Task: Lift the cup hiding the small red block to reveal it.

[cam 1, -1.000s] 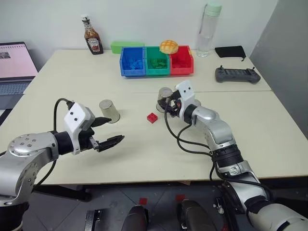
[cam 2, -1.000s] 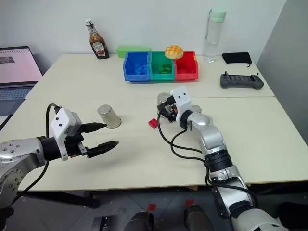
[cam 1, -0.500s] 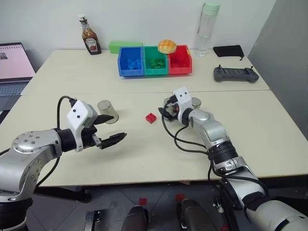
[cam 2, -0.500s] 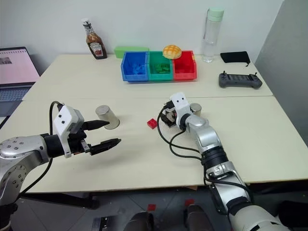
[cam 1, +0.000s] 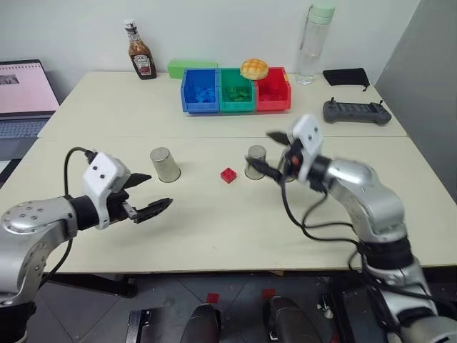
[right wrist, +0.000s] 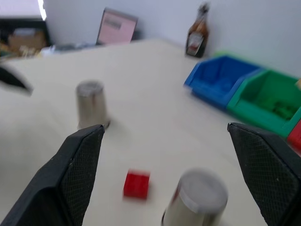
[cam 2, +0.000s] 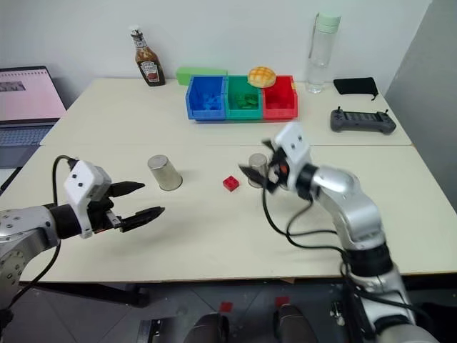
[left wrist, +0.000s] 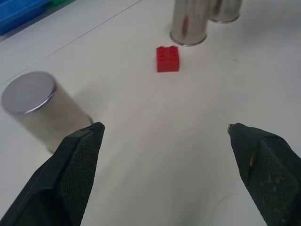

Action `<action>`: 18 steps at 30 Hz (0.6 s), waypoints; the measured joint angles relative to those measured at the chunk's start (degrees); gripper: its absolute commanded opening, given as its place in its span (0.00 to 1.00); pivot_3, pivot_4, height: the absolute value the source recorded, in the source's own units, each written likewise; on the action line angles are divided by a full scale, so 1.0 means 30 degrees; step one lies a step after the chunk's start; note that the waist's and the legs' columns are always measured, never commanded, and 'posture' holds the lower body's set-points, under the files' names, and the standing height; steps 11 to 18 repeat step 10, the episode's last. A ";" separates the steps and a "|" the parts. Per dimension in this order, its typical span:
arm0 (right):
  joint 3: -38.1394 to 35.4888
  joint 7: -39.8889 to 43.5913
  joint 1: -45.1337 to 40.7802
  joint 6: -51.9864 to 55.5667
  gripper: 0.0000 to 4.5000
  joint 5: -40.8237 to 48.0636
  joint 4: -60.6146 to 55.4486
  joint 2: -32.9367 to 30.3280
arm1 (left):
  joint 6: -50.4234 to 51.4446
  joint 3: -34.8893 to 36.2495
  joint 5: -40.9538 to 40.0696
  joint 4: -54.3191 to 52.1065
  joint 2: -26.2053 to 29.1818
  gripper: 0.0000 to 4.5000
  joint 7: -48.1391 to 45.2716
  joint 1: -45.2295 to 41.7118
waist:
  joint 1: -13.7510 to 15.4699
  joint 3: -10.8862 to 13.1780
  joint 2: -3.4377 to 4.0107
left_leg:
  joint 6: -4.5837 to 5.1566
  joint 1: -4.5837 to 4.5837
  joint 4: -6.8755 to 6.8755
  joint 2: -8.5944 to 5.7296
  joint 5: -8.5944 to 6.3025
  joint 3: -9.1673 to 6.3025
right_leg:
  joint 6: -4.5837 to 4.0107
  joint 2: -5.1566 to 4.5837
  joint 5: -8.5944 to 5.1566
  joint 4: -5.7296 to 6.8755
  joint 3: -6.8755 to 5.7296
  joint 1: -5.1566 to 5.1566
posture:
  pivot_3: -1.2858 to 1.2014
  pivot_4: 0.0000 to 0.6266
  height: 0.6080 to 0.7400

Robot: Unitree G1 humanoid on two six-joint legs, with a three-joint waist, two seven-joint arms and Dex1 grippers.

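The small red block [cam 1: 228,175] lies uncovered on the table [cam 1: 214,221], also in the left wrist view [left wrist: 168,59]. Just to its right a silver cup [cam 1: 255,161] stands upside down, with nothing gripping it. My right gripper [cam 1: 270,153] hangs open just right of that cup, its fingers clear of it. A second cup [cam 1: 165,163] stands upside down to the left of the block. A third cup [left wrist: 225,12] stands to the right of the first. My left gripper [cam 1: 151,192] is open and empty, low at the front left, in front of the left cup.
Blue [cam 1: 200,91], green [cam 1: 235,89] and red [cam 1: 271,89] bins stand in a row at the back, with a bun [cam 1: 253,69] on top of them. A ketchup bottle [cam 1: 141,51], water bottle [cam 1: 310,46], controller [cam 1: 355,112] and laptop [cam 1: 25,93] ring the table's edges.
My right gripper has opened, let go of the cup and drawn back to the right. The cup now stands on the table right of the red block. My left gripper drifted slightly left.
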 measured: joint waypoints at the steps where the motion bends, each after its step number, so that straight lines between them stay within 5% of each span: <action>1: -0.0012 0.0501 0.0750 0.0082 0.99 0.0272 -0.0491 -0.0594 | -0.0056 0.0062 0.0040 -0.0011 -0.0018 1.00 0.0031 0.0123 | 0.0002 0.0003 0.0003 | 0.0000 0.0005 0.0003 0.0001 0.0000 0.0009 | 0.0030 0.0002 -0.0019 0.0006 0.0000 -0.0003 | 0.52 0.24 1.00; 6: -0.0565 0.1358 0.2234 0.0525 0.99 0.1073 -0.1481 -0.2348 | -0.0752 0.0175 0.0374 -0.0337 -0.0036 1.00 -0.0024 0.0982 | -0.0153 0.0003 0.0002 | 0.0001 0.0053 0.0012 0.0029 0.0002 0.0037 | 0.0043 0.0029 -0.0022 0.0024 0.0006 0.0014 | 0.52 0.24 1.00; 18: -0.0808 0.1281 0.2279 0.0902 0.99 0.1296 -0.1481 -0.2596 | -0.1122 0.0306 0.0439 -0.0343 -0.0035 1.00 -0.0136 0.1313 | -0.0153 0.0002 0.0001 | 0.0000 0.0052 0.0021 0.0049 0.0004 0.0032 | 0.0039 0.0053 -0.0017 0.0028 0.0002 0.0015 | 0.52 0.24 1.00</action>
